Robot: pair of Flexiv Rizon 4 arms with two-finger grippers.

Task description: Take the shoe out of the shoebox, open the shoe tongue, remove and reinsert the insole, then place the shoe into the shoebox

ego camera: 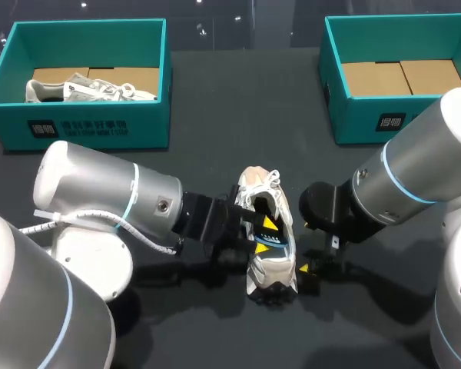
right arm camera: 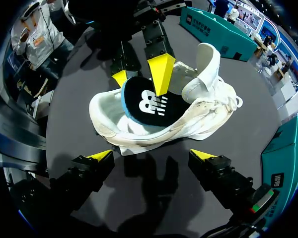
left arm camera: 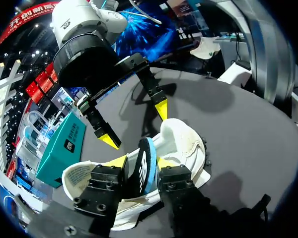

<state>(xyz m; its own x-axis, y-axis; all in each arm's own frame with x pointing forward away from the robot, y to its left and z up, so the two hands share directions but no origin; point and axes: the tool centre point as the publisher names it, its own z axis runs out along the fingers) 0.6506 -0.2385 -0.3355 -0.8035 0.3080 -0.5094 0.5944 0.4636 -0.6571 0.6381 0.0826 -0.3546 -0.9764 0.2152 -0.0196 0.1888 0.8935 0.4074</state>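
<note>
A white and beige shoe lies on the dark table between my two arms. A black insole with a blue underside stands on edge, half inside the shoe's opening. My left gripper straddles the insole, fingers slightly apart, with a gap on one side, so it is partly open. In the right wrist view the insole sits in the shoe ahead of my right gripper. The right gripper stands wide open beside the shoe's sole edge and holds nothing.
A teal shoebox at the back left holds another pale shoe. A second teal shoebox at the back right shows only its cardboard floor. Bare table stretches between the boxes and behind the shoe.
</note>
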